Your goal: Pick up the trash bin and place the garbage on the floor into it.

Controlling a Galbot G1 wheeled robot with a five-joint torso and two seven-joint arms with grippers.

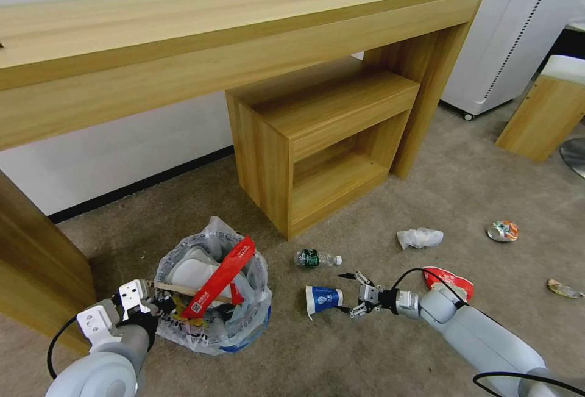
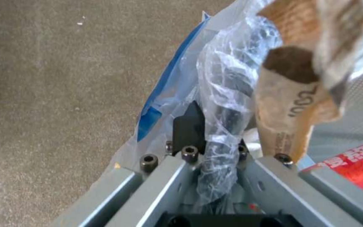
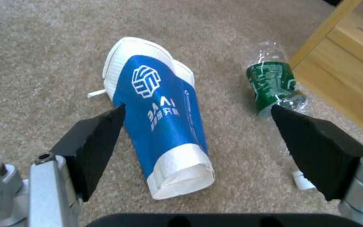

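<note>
The trash bin (image 1: pixel 248 319), wrapped in its crinkly bag, sits low at the front left with white slippers (image 1: pixel 194 270), a red wrapper (image 1: pixel 219 276) and a wooden stick inside. My left gripper (image 1: pixel 157 307) is shut on its rim, and the bagged rim (image 2: pixel 220 138) runs between the fingers (image 2: pixel 188 126). My right gripper (image 1: pixel 352 294) is open just right of the blue-white cup (image 1: pixel 323 299). That cup (image 3: pixel 160 116) lies on its side on the floor (image 3: pixel 34 63), between the spread fingers (image 3: pixel 93 145) and untouched. A small green-labelled bottle (image 1: pixel 316 258) (image 3: pixel 274 85) lies just beyond.
Still on the carpet are a white tissue (image 1: pixel 419 238), a crushed can (image 1: pixel 503 231), a red-white paper cup (image 1: pixel 449 279) behind my right arm and a scrap (image 1: pixel 563 289) at far right. A wooden desk (image 1: pixel 231 25) with a low shelf unit (image 1: pixel 323 141) stands behind.
</note>
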